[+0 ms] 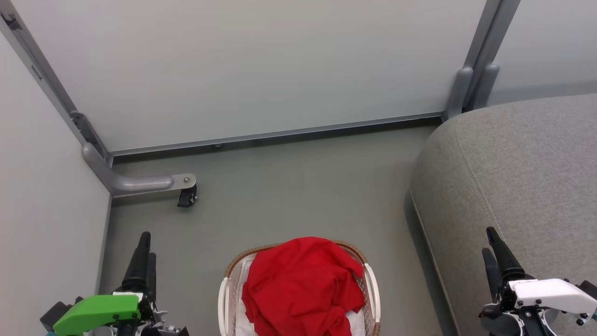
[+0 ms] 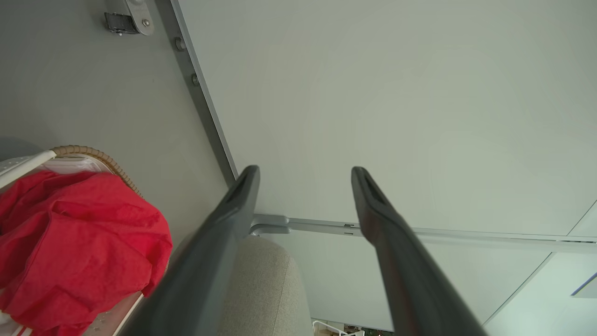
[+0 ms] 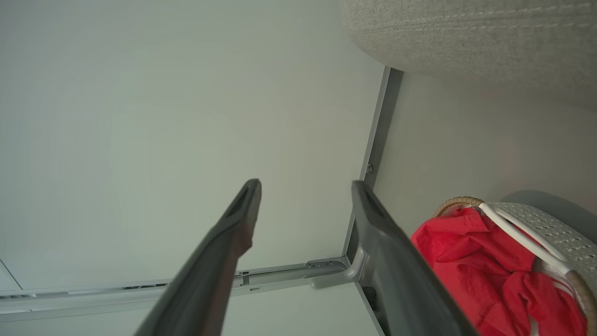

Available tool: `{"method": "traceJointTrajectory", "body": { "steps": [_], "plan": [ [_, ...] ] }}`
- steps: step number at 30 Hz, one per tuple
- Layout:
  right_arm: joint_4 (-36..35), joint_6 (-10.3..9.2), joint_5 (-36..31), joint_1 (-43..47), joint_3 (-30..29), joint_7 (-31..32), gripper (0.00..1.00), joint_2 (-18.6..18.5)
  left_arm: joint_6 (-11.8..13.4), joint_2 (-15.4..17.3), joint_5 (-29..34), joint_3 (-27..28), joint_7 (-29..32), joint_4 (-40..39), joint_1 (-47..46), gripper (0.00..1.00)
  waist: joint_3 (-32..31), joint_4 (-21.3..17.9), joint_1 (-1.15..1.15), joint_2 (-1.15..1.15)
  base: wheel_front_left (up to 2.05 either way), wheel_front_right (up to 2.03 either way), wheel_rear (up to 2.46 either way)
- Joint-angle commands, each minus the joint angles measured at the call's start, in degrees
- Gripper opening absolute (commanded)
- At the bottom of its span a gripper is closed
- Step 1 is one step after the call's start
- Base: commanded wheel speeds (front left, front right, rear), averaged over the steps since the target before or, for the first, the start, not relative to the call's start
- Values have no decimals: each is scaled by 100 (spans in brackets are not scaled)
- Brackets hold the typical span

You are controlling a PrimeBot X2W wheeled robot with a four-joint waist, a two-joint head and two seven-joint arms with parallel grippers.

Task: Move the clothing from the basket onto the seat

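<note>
Atop the basket [image 1: 372, 285], clothing [image 1: 303, 289] lies heaped lengthwise.

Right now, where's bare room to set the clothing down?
The seat shows bare, from its rounded corner to the right hand. The floor between basket and wall panel is bare too. The basket is crowded, heaped with clothing.

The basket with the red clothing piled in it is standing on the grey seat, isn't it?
Not quite: the basket does hold the red clothing, but it stands on the floor beside the grey seat, not on it. The head view shows this.
</note>
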Motion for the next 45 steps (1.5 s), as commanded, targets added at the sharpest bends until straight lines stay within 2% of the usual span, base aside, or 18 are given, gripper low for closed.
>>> {"method": "traceJointTrajectory", "body": {
  "steps": [1, 6, 24, 36, 45],
  "plan": [
    [-152, 2, -296, -57, -55, -106, 100, -58, -3, 25, 208, -50, -99, -161, -97, 100, 2, 1, 0, 0, 0, 0, 0],
    [-282, 1, -772, -58, -110, -205, 100, -64, -3, 28, 536, -94, -197, -247, -113, 100, 4, 5, 0, 0, 0, 0, 0],
    [-865, 2, -3105, 11, -97, -607, 100, -88, 22, 44, 2510, -181, -597, -569, -133, 100, -7, 33, 0, 0, 0, 0, 0],
    [-881, 2, -4374, 43, 31, -832, 100, -98, 118, 53, 3842, -416, -823, -623, 13, 100, -15, 43, 0, 0, 0, 0, 0],
    [-785, 2, -5149, 58, 137, -989, 100, -106, 155, 59, 4617, -596, -976, -506, 80, 100, -18, 52, 0, 0, 0, 0, 0]
  ]
}}
